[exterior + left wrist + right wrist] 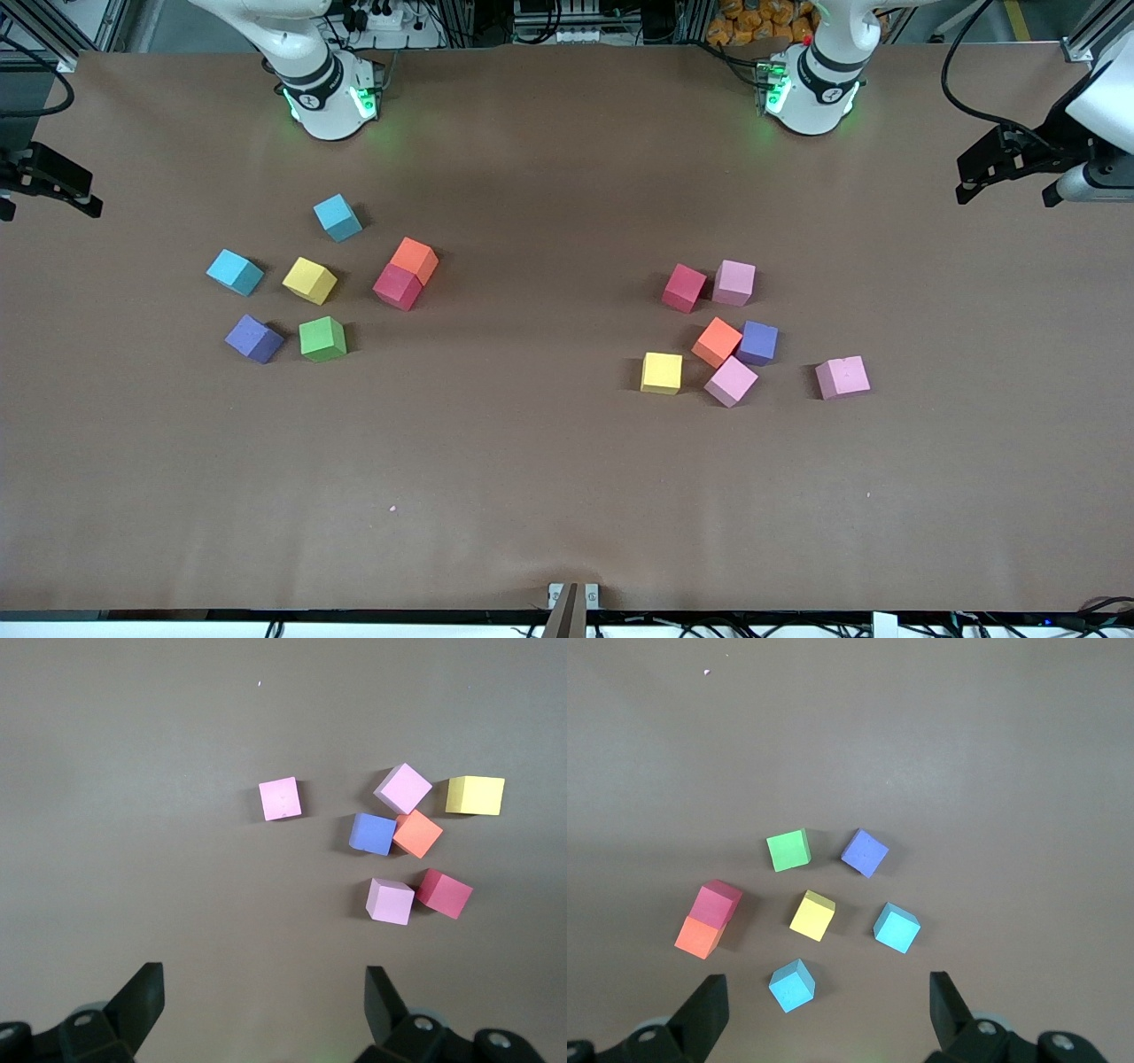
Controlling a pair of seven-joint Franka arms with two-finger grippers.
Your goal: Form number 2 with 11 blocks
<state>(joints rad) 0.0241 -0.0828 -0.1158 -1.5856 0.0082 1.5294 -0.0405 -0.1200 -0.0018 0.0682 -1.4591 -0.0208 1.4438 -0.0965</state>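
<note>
The blocks lie loose in two groups; no number 2 shows. Toward the right arm's end are a yellow (309, 280), green (322, 338) and purple block (254, 338), plus a red block (397, 286) touching an orange one (415, 260). Toward the left arm's end are red (684, 288), orange (717, 342), purple (758, 343), yellow (662, 373) and three pink blocks (734, 283), (731, 381), (842, 377). My left gripper (1008, 190) (264, 992) is open and empty, high over its table end. My right gripper (49, 208) (828, 992) is open and empty, high over its end.
Two light-blue cubes (337, 217) (236, 271) sit among the group at the right arm's end; one (792, 984) lies closest to my right gripper's fingers in its wrist view. Bare brown table (532, 425) lies between the groups and toward the front camera.
</note>
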